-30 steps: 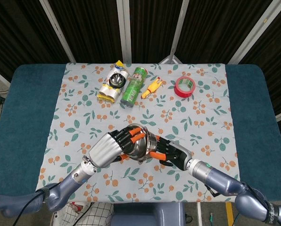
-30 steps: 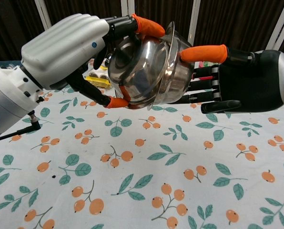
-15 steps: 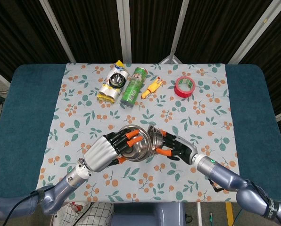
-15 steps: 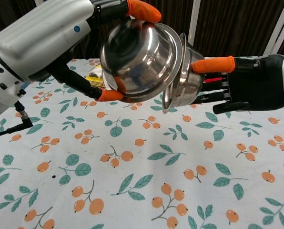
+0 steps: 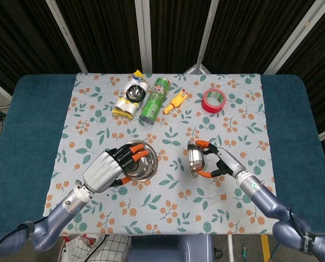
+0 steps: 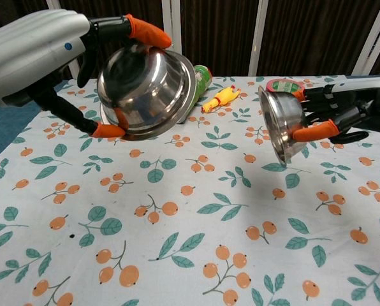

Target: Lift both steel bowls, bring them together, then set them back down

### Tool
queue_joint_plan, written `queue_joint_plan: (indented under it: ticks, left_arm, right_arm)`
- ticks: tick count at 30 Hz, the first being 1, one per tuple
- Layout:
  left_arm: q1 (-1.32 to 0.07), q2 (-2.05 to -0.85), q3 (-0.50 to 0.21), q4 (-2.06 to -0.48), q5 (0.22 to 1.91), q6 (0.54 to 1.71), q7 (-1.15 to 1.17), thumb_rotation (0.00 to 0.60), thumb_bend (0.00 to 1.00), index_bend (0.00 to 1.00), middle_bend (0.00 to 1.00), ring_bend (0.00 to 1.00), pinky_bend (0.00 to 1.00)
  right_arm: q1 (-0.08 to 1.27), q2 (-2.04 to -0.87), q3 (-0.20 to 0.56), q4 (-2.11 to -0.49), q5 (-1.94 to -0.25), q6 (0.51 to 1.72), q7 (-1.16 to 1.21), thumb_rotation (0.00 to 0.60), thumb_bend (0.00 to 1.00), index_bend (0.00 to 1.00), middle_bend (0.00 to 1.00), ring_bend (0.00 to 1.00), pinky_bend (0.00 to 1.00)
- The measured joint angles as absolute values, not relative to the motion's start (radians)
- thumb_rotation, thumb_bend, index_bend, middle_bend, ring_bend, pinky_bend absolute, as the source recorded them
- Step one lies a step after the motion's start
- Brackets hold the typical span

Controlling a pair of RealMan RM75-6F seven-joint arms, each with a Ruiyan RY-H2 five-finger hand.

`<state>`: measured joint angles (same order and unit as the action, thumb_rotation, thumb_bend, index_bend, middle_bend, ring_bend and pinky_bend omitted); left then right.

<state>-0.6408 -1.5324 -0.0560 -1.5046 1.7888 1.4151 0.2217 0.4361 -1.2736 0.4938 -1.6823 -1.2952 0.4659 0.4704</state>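
Two steel bowls hang above the floral tablecloth [image 5: 233, 125], apart from each other. My left hand [image 5: 105, 169] grips the larger steel bowl [image 5: 139, 162] by its rim, its outside facing the chest camera [image 6: 144, 91]. My right hand [image 5: 223, 164] holds the smaller steel bowl [image 5: 194, 159] tilted on its side, rim toward the left bowl [image 6: 280, 125]. Orange fingertips [image 6: 309, 132] clamp the smaller bowl's outer sides. In the chest view the left hand [image 6: 40, 51] sits at upper left and the right hand [image 6: 349, 108] at the right edge. A clear gap separates the bowls.
At the table's far side lie a silver and yellow packet [image 5: 130, 96], a green can [image 5: 156, 99] on its side, a small yellow toy [image 5: 176, 101] and a roll of red tape [image 5: 213, 100]. Blue padding [image 5: 26, 131] borders the cloth on both sides.
The bowls were nested together between both hands one second ago. They have since come apart: the left hand carried its bowl left, the right hand carried its bowl right and lower.
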Motion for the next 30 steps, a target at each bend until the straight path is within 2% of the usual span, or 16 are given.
queue_joint_plan:
  ticks: [6, 12, 15, 17, 18, 20, 23, 26, 30]
  left_arm:
    - [-0.623, -1.519, -0.033, -1.488, 1.759, 1.374, 0.244, 0.6, 0.29, 0.36, 0.54, 0.45, 0.66]
    - [-0.614, -1.523, 0.002, -1.447, 1.717, 1.285, 0.275, 0.6, 0.29, 0.36, 0.54, 0.45, 0.66]
    - [-0.612, -1.531, 0.018, -1.429, 1.687, 1.23, 0.292, 0.6, 0.28, 0.36, 0.54, 0.45, 0.65]
    - [-0.611, -1.54, 0.028, -1.417, 1.667, 1.193, 0.306, 0.6, 0.26, 0.35, 0.52, 0.45, 0.6]
    - [-0.611, -1.544, 0.032, -1.412, 1.658, 1.178, 0.312, 0.6, 0.24, 0.34, 0.5, 0.44, 0.57]
    - [-0.611, -1.552, 0.038, -1.404, 1.641, 1.147, 0.331, 0.6, 0.2, 0.3, 0.46, 0.41, 0.52]
    - [-0.612, -1.554, 0.04, -1.403, 1.621, 1.119, 0.374, 0.6, 0.15, 0.21, 0.39, 0.37, 0.5]
    - [-0.612, -1.556, 0.039, -1.405, 1.595, 1.091, 0.422, 0.6, 0.14, 0.16, 0.33, 0.33, 0.47]
    - [-0.615, -1.564, 0.035, -1.402, 1.558, 1.05, 0.462, 0.596, 0.11, 0.07, 0.22, 0.26, 0.37]
  right_arm:
    - [0.452, -1.303, 0.393, -1.628, -1.329, 0.587, 0.141, 0.6, 0.47, 1.0, 0.93, 0.95, 1.0]
    - [0.458, -1.358, 0.306, -1.587, -1.329, 0.717, -0.193, 0.6, 0.47, 1.0, 0.93, 0.95, 1.0]
    - [0.455, -1.403, 0.268, -1.558, -1.336, 0.808, -0.367, 0.6, 0.47, 0.96, 0.91, 0.92, 1.0]
    - [0.452, -1.436, 0.244, -1.534, -1.345, 0.866, -0.471, 0.6, 0.47, 0.84, 0.83, 0.85, 1.0]
    - [0.45, -1.459, 0.228, -1.516, -1.354, 0.904, -0.539, 0.6, 0.47, 0.75, 0.75, 0.8, 1.0]
    - [0.445, -1.499, 0.2, -1.485, -1.37, 0.964, -0.634, 0.6, 0.47, 0.46, 0.52, 0.63, 0.97]
    - [0.436, -1.558, 0.137, -1.44, -1.402, 1.056, -0.739, 0.6, 0.47, 0.15, 0.29, 0.41, 0.85]
    - [0.431, -1.574, 0.104, -1.434, -1.408, 1.077, -0.751, 0.599, 0.47, 0.02, 0.18, 0.3, 0.77]
    - [0.435, -1.565, 0.086, -1.469, -1.4, 1.038, -0.706, 0.512, 0.43, 0.0, 0.08, 0.23, 0.73]
